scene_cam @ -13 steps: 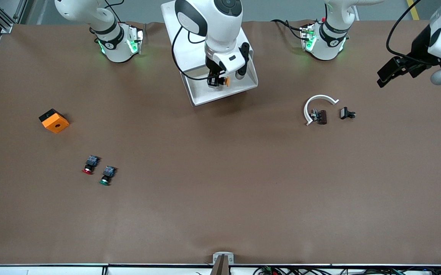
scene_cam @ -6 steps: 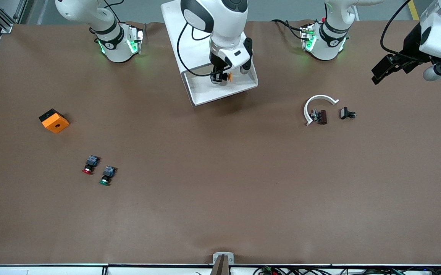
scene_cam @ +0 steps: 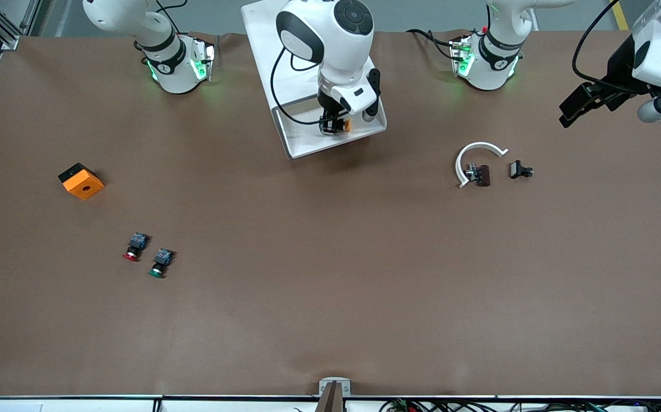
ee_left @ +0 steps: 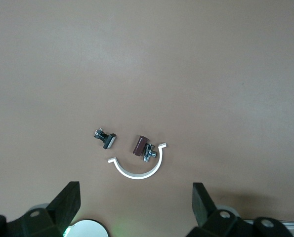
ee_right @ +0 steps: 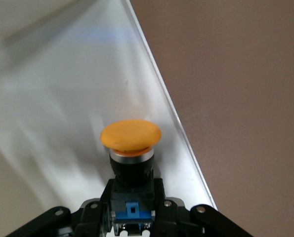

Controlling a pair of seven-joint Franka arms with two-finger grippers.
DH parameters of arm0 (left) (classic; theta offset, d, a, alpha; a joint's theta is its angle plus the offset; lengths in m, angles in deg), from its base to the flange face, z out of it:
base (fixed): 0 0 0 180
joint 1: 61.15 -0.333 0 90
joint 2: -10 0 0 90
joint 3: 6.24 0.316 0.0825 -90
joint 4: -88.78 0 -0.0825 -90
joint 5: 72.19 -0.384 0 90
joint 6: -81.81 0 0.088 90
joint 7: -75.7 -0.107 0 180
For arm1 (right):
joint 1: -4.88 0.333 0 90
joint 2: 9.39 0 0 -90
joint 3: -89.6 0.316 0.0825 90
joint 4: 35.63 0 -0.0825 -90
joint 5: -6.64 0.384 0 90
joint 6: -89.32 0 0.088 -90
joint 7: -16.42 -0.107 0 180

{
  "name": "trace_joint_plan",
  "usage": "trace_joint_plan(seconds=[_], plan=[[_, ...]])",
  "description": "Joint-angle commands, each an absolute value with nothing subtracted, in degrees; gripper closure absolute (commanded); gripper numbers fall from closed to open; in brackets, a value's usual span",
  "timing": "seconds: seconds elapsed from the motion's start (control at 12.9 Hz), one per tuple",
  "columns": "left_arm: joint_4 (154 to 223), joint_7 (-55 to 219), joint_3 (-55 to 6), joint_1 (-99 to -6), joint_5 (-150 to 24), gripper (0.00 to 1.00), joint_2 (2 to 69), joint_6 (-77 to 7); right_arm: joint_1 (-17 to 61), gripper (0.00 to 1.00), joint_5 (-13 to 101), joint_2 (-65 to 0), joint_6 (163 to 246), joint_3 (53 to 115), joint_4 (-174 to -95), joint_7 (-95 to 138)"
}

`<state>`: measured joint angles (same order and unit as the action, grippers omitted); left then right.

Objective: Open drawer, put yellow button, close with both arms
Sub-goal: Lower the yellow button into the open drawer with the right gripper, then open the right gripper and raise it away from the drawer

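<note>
The drawer [scene_cam: 306, 144] stands pulled out of the white cabinet [scene_cam: 267, 40], and its white floor [ee_right: 53, 108] fills much of the right wrist view. My right gripper [scene_cam: 333, 123] hangs low over the tray, shut on the yellow button [scene_cam: 346, 123]. The fingers [ee_right: 95, 215] clamp the button's blue-grey rear block while the yellow cap [ee_right: 131, 136] points away from the wrist, just inside the drawer's side rim. Over the table at the left arm's end, my left gripper [scene_cam: 566, 115] hangs open and empty; its fingers [ee_left: 67, 202] frame bare table.
A white half ring [scene_cam: 476, 155], a brown part [scene_cam: 483, 175] and a black clip [scene_cam: 520, 170] lie below the left gripper. Toward the right arm's end lie an orange block [scene_cam: 80, 181], a red-capped button [scene_cam: 133, 248] and a green-capped button [scene_cam: 160, 263].
My right gripper has carried the yellow button a little toward the left arm's end and lower over the drawer tray. The left gripper has shifted slightly and stays open.
</note>
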<state>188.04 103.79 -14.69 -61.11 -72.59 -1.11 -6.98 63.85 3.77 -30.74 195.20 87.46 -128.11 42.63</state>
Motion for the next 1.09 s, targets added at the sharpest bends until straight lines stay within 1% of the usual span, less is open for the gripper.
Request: trace_joint_plan(seconds=[0.0,0.16,0.23,0.47,0.54,0.62,0.7,1.01], plan=[[187.31,103.38,-14.33,-61.15,-72.19,0.0,-0.99,-6.52,63.68,0.0,2.95,-30.49,194.79,87.4,-127.66,42.09],[186.87,103.47,-14.33,-61.06,-72.19,0.0,-0.72,-6.52,63.5,0.0,3.13,-29.88,193.13,87.14,-127.13,42.17],[186.87,103.47,-14.33,-61.06,-72.19,0.0,-0.72,-6.52,63.15,0.0,3.22,-29.44,190.77,87.05,-125.74,42.35],[186.87,103.91,-14.42,-61.06,-72.19,0.0,-0.72,-6.35,61.75,0.0,4.79,-29.08,177.44,86.79,-115.74,42.08],[186.87,104.08,-14.5,-60.98,-72.1,0.0,-0.81,-6.35,59.65,0.0,5.49,-29.08,172.95,86.88,-111.96,42.0],[186.78,104.08,-14.68,-60.97,-72.01,0.0,-0.81,-6.35,58.42,0.0,6.02,-28.91,170.56,86.79,-110.44,41.47],[186.61,104.08,-14.77,-60.97,-72.01,0.0,-0.72,-6.35,57.27,0.0,6.46,-27.69,169.14,86.7,-110.26,40.08],[186.52,103.74,-15.03,-60.36,-70.62,0.0,0.16,-6.52,51.13,0.0,7.0,-20.57,168.34,86.79,-111.22,24.0]])
